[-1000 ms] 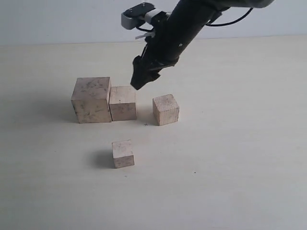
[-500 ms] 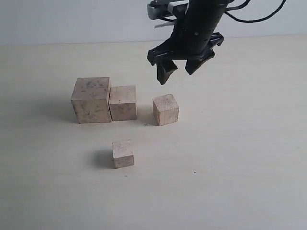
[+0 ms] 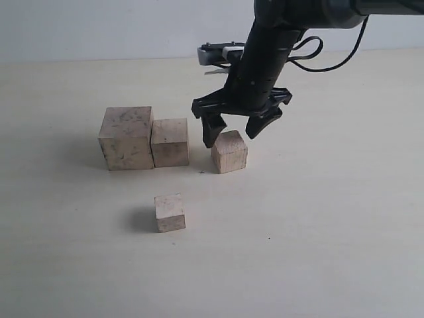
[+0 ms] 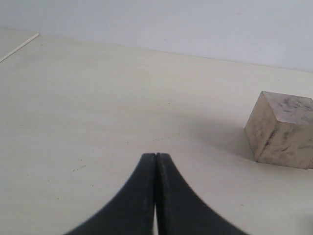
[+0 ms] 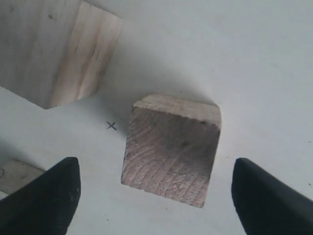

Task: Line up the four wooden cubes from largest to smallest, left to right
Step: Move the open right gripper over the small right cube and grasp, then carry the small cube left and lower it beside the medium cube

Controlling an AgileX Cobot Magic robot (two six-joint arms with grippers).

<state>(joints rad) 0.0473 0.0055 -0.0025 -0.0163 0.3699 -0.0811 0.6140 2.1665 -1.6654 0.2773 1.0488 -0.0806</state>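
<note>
Four wooden cubes sit on the table. The largest cube (image 3: 126,138) (image 4: 281,129) touches the second-largest cube (image 3: 170,142) (image 5: 54,49) on its right. The third cube (image 3: 229,152) (image 5: 171,149) stands a little further right, turned slightly, with a gap between. The smallest cube (image 3: 169,212) lies alone nearer the front. My right gripper (image 3: 230,132) (image 5: 154,169) hangs open just above the third cube, one finger on each side, touching nothing. My left gripper (image 4: 156,156) is shut and empty, well above the table; the exterior view does not show it.
A small pen cross (image 5: 111,126) marks the pale table (image 3: 318,218) between the second and third cubes. A corner of another wooden piece (image 5: 12,174) shows beside one right finger. The pale wall runs along the table's far edge.
My right gripper left the second-largest cube, swung right, opened and turned, then came down over the third cube. No cube has moved.
</note>
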